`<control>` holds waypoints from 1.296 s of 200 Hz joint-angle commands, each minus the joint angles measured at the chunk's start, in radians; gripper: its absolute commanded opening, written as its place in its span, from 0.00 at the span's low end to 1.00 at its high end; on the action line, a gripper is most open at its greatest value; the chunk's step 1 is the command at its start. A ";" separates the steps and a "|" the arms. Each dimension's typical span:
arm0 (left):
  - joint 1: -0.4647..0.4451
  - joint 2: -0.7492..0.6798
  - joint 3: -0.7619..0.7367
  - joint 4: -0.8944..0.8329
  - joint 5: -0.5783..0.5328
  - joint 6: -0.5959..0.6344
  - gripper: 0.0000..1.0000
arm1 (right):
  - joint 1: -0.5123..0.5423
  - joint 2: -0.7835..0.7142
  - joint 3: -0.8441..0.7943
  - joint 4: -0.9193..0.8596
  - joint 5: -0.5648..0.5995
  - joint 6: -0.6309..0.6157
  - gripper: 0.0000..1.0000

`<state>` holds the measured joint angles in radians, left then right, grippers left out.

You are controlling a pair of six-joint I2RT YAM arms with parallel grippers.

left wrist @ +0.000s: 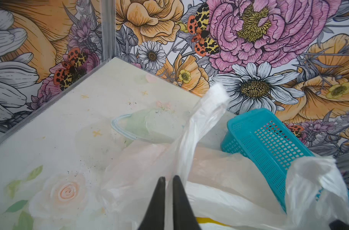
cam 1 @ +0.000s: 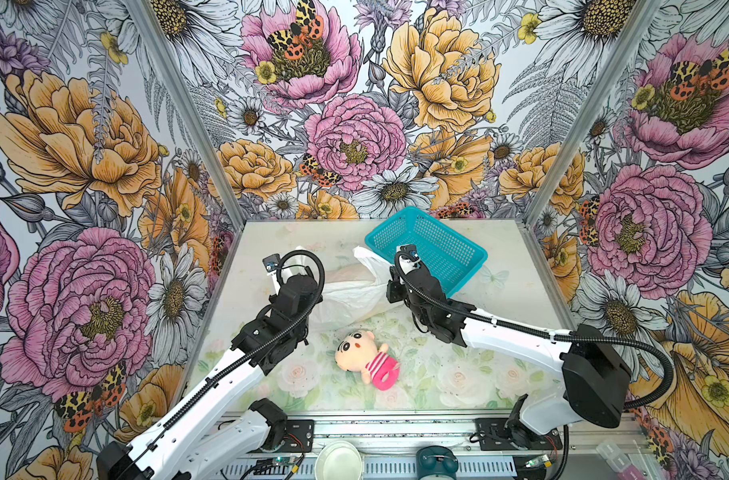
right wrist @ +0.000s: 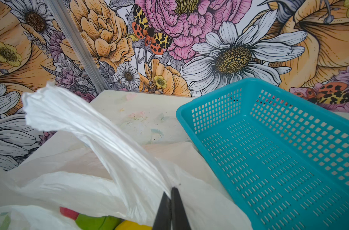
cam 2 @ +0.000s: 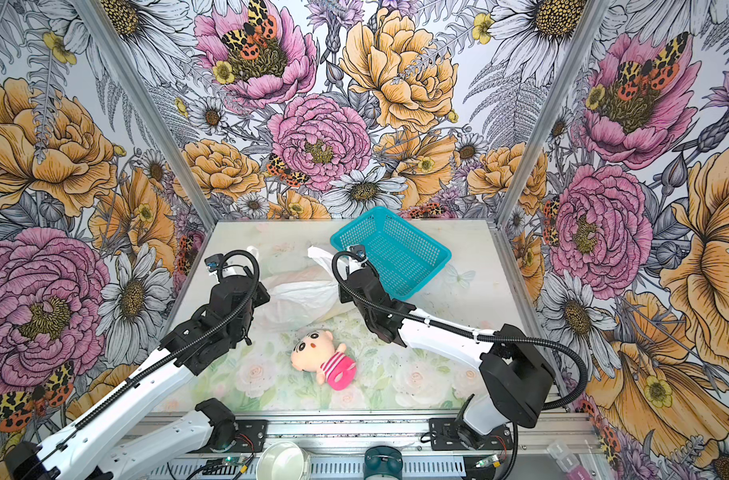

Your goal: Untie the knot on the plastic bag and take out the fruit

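Floral walls point(cam 1: 354, 124) ring the pale bench point(cam 1: 516, 286), where left gripper point(left wrist: 169, 178) and right gripper point(right wrist: 171, 190) each pinch a handle of the thin translucent white plastic bag point(cam 1: 350, 296) stretched between them; glossy toy fruit point(right wrist: 96, 220) sits inside, just under the right gripper.

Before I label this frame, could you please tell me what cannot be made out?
- Glossy toy fruit: right wrist view shows only red, green, yellow slivers; thin translucent white plastic bag and frame edge hide the rest.
- Left gripper and right gripper fingertips: hidden in both top views under their own black wrists.
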<state>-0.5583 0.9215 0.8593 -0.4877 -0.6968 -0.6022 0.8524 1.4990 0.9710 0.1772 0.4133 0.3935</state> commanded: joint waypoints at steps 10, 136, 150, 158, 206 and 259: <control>0.068 0.001 0.021 0.002 0.078 0.038 0.00 | 0.014 -0.064 -0.052 0.048 0.030 0.053 0.02; 0.114 -0.176 0.009 -0.052 0.303 0.094 0.65 | 0.004 0.098 0.293 -0.446 -0.140 -0.344 0.99; 0.109 -0.182 0.016 -0.067 0.309 0.101 0.75 | -0.007 0.144 0.338 -0.488 -0.142 -0.363 0.99; 0.104 -0.182 0.020 -0.077 0.308 0.103 0.80 | -0.015 0.167 0.364 -0.507 -0.140 -0.370 0.99; 0.095 -0.142 0.037 -0.107 0.311 0.124 0.97 | -0.054 0.289 0.472 -0.557 -0.154 -0.368 0.69; 0.038 -0.024 0.079 -0.106 0.281 0.155 0.99 | -0.054 0.235 0.472 -0.523 -0.107 -0.272 0.00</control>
<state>-0.4915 0.8509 0.8967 -0.5850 -0.4053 -0.4808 0.7952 1.7931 1.4227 -0.3695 0.2779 0.0643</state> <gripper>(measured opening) 0.987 0.052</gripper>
